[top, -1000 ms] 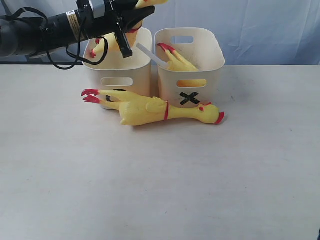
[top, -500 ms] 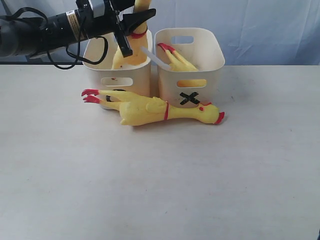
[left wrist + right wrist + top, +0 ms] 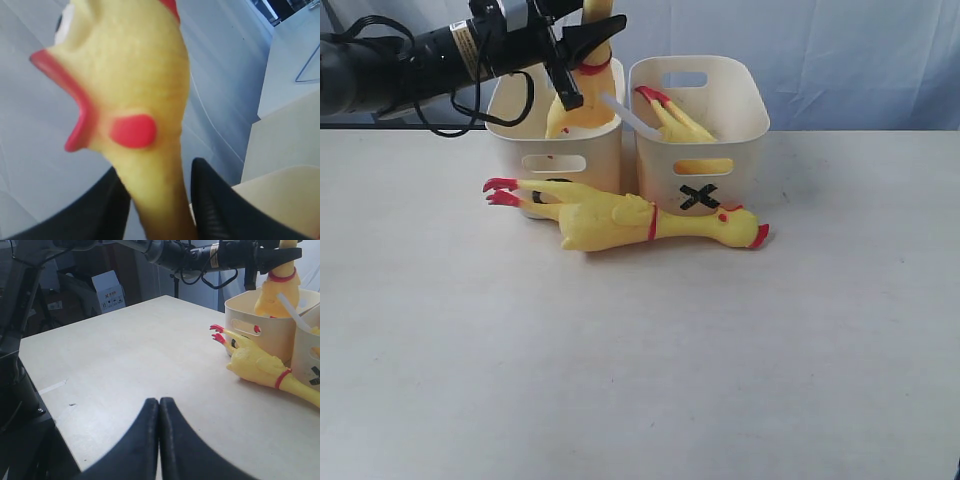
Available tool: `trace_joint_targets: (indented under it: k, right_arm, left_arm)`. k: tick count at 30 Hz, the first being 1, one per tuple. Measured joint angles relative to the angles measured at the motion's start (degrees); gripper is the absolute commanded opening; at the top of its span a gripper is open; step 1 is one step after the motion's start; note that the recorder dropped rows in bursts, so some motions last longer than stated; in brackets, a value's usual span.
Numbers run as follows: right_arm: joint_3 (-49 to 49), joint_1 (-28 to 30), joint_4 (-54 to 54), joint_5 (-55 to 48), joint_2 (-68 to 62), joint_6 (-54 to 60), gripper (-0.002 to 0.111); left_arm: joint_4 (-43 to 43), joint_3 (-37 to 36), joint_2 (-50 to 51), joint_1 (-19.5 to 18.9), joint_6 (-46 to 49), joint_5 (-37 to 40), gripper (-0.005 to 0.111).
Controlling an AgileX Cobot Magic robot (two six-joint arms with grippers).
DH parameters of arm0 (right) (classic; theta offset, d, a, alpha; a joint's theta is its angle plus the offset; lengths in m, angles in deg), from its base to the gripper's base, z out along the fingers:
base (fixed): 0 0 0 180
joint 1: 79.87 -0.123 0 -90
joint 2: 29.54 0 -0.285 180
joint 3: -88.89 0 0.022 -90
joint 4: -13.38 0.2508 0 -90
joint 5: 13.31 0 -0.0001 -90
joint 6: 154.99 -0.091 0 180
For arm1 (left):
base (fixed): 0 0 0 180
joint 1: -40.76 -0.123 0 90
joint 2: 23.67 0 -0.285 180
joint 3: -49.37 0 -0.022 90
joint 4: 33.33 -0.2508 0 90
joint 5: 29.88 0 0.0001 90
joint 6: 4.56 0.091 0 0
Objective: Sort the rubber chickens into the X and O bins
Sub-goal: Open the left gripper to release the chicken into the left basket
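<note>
Changed: the long yellow rubber chicken with the red neck band [image 3: 592,95] has swung from a slant to upright, head at 12 o'clock. Its lower body now hangs inside the left cream plastic tub [image 3: 510,155]. Over the last half second it barely shifted.
Meaning: this bird looks ready to be let go, which would leave one unsorted.
Left pincer [image 3: 598,62]: clamped on that chicken's neck at the band, a black finger on either side, the head sticking out past them.
Left tub's mark: mostly hidden, unreadable.
Cream tub with the black X [image 3: 745,150]: at 3 o'clock of the left tub, a second yellow chicken [image 3: 675,125] inside, feet up.
Third yellow chicken [image 3: 610,220]: flat on the pale tabletop [image 3: 640,360] at 6 o'clock of both tubs, head toward 3 o'clock, well apart from either pincer.
Right pincer [image 3: 159,402]: tips pressed together, holding nothing, high over the tabletop.
</note>
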Motion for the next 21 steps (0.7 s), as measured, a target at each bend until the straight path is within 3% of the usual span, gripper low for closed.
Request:
trace_joint_targets:
  k: [9,11,16,21]
  right_arm:
    - [0.0,0.0,0.0,0.0,0.0,0.0,0.0]
    - [0.0,0.0,0.0,0.0,0.0,0.0,0.0]
    - [0.0,0.0,0.0,0.0,0.0,0.0,0.0]
    - [0.0,0.0,0.0,0.0,0.0,0.0,0.0]
  left_arm:
    - [2.5,0.0,0.0,0.0,2.2,6.4,0.033]
    - [2.6,0.0,0.0,0.0,2.2,9.1,0.038]
    - [4.1,0.0,0.0,0.0,2.0,10.4,0.065]
    - [7.5,0.0,0.0,0.0,-0.4,10.5,0.072]
